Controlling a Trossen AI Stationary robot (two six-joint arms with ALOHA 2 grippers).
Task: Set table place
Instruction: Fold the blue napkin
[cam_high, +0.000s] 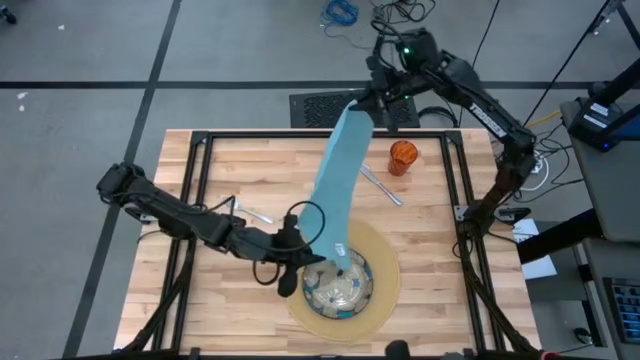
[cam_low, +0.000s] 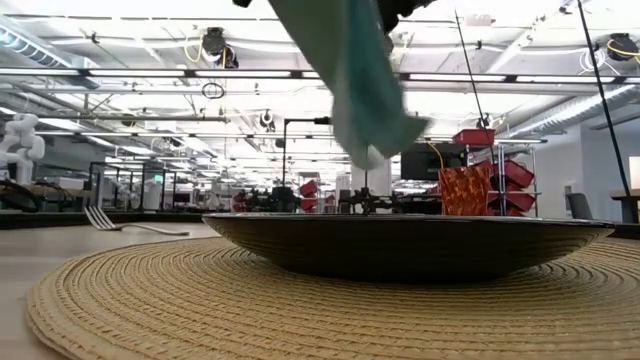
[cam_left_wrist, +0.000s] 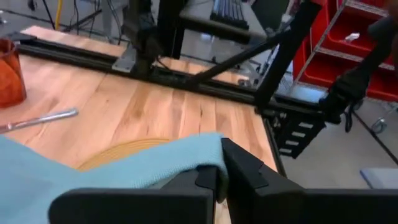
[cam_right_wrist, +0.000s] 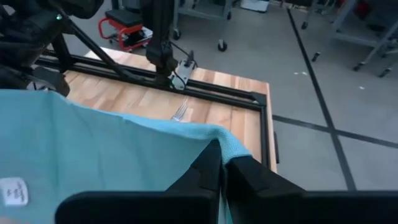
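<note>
High view shows my left jaws (cam_high: 338, 262) pinching one end of the teal napkin (cam_high: 338, 185) low over the plate (cam_high: 338, 285), and my right jaws (cam_high: 366, 108) pinching the other end up past the counter's (cam_high: 250, 160) far rail. So the cloth hangs stretched between both arms, I judge to keep it flat and off the dishes before laying it down. Left wrist view confirms the fingers (cam_left_wrist: 242, 165) pressed on a cloth corner; right wrist view likewise, fingers (cam_right_wrist: 211, 163) closed on the hem, small white tag (cam_right_wrist: 13, 191) showing.

Left of my left jaws: silver fork (cam_high: 255, 214) lying on bare planks. Beneath them: patterned glass plate, shallow, centred on round woven tan mat (cam_high: 385, 262), coarse ribbed weave in low view. Between the two jaws, right of the cloth: slim silver utensil (cam_high: 382, 186), knife or spoon, cannot tell. Just beside it, below my right jaws: small translucent orange cup (cam_high: 402, 157), upright. Napkin soft, limp, fine terry-like texture.
</note>
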